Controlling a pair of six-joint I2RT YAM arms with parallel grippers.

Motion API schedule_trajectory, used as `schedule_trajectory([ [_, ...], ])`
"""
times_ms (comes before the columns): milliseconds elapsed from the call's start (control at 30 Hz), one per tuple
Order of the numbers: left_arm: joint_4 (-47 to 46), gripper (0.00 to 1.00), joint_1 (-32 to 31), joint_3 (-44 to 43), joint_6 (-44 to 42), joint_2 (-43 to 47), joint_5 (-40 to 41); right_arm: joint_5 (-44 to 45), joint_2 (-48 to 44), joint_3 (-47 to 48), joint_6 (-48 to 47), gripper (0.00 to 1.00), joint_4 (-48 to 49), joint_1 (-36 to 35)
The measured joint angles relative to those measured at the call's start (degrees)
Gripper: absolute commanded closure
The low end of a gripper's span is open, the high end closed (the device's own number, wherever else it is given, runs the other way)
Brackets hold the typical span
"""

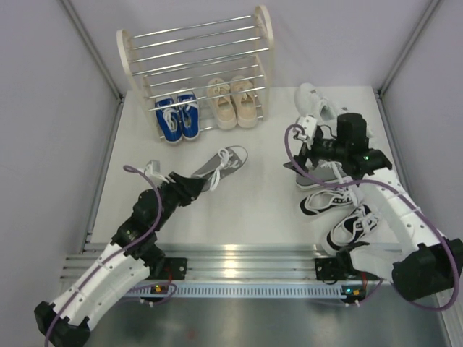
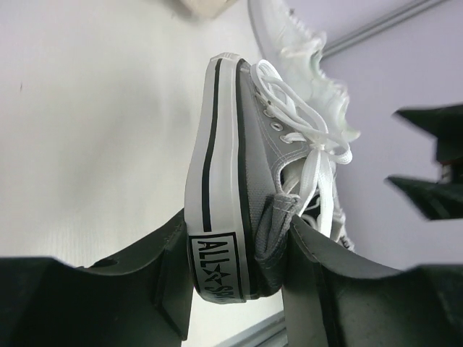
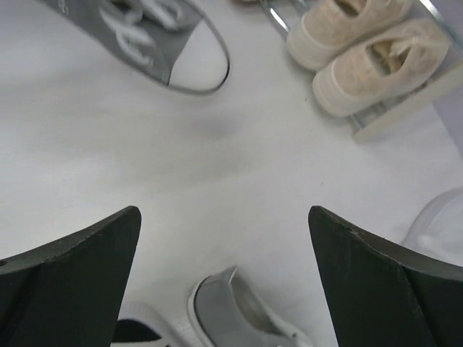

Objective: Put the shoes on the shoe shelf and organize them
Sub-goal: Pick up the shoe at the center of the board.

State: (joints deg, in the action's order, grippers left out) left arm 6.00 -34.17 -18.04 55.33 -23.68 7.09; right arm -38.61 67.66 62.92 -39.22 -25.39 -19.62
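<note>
The white table (image 1: pixel 239 217) carries the shelf (image 1: pixel 195 40) at its far side, well beyond both sets of jaws. The left arm (image 1: pixel 145 217) reaches toward the middle of the table. The right arm (image 1: pixel 405 210) bends in from the right.

The left jaws are clamped on the heel of a grey shoe (image 1: pixel 221 166). It is held sole down, with its toe pointing away from the jaws toward the shelf and its white laces hanging loose. The toe is clear of the table.

The right jaws stand wide apart with nothing between them. A second grey shoe (image 3: pixel 239 311) lies on the table just below them.

A blue pair (image 1: pixel 177 119) and a beige pair (image 1: pixel 233 101) sit side by side on the lowest tier of the shelf. The blue pair is ahead of the left jaws and the beige pair is between the two sets of jaws, farther off.

Two black-and-white shoes (image 1: pixel 325 201) lie behind the right jaws, under that arm. A white shoe (image 1: pixel 309 97) lies just beyond the right jaws, near the shelf's right panel.
</note>
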Motion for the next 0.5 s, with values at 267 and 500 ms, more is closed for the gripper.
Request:
schedule_trajectory([
  [267, -6.9, 1.0, 0.0, -11.1, -3.9, -6.8, 9.3, -11.0, -5.8, -12.8, 7.1, 0.01, 2.1, 14.8],
  [500, -18.1, 1.0, 0.6, -15.0, -8.5, -15.6, 17.2, -16.3, -7.6, -13.5, 8.9, 0.0, 3.8, 15.7],
])
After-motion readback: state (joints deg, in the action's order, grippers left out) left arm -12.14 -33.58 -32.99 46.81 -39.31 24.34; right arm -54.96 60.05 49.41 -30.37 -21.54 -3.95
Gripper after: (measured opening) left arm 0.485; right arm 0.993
